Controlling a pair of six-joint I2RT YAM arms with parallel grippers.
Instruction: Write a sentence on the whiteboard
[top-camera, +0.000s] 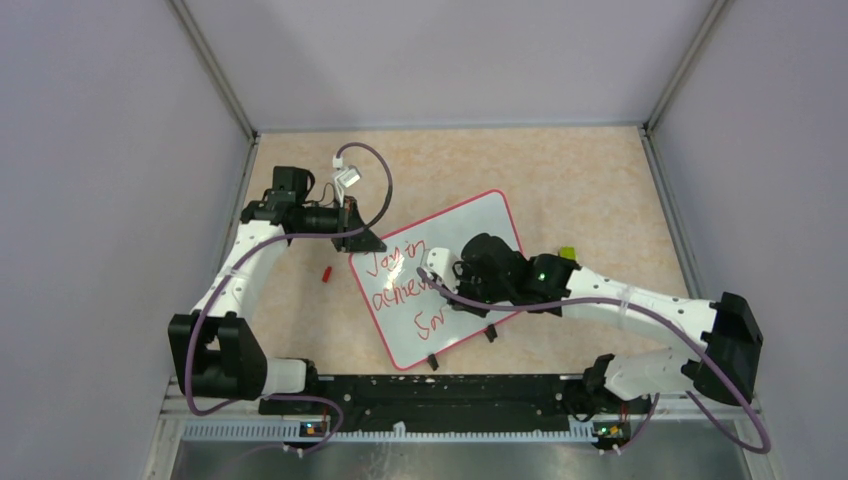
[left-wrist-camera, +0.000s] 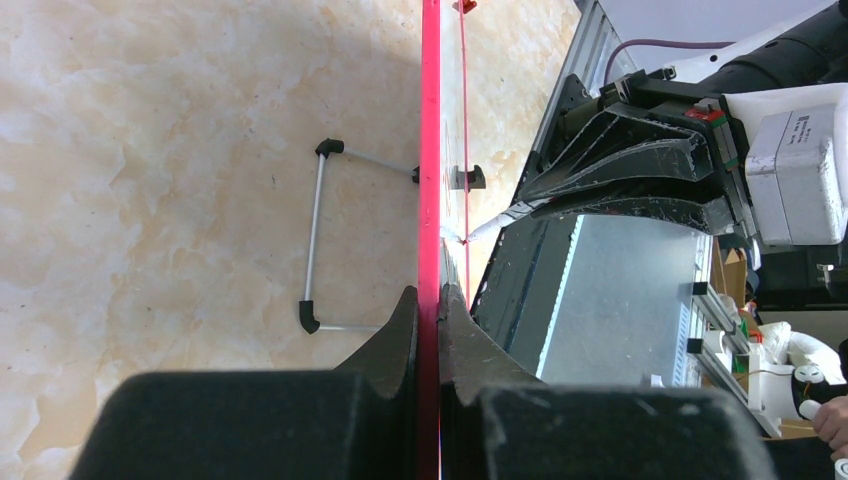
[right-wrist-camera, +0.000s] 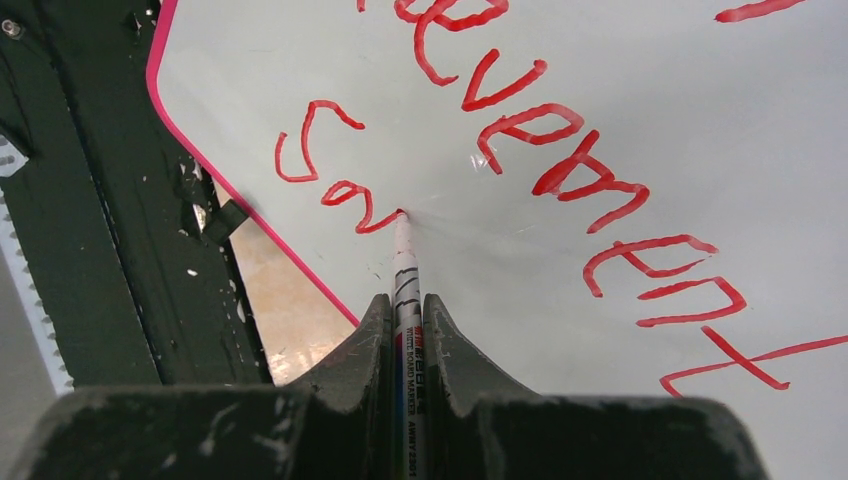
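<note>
The whiteboard (top-camera: 470, 240), white with a red-pink frame, lies tilted in the middle of the table. Red words (top-camera: 400, 285) on it read about "Joy in achievement Sm". My left gripper (top-camera: 358, 238) is shut on the board's far left edge, whose red frame (left-wrist-camera: 430, 150) shows edge-on in the left wrist view. My right gripper (top-camera: 440, 275) is shut on a white marker (right-wrist-camera: 406, 290). Its red tip touches the board at the end of the letters "Sm" (right-wrist-camera: 330, 170), near the board's lower corner.
A small red cap (top-camera: 326, 272) lies on the table left of the board. A yellow-green object (top-camera: 567, 253) sits behind my right arm. The board's wire leg (left-wrist-camera: 318, 240) stands on the table. The black base rail (top-camera: 440, 390) runs along the near edge.
</note>
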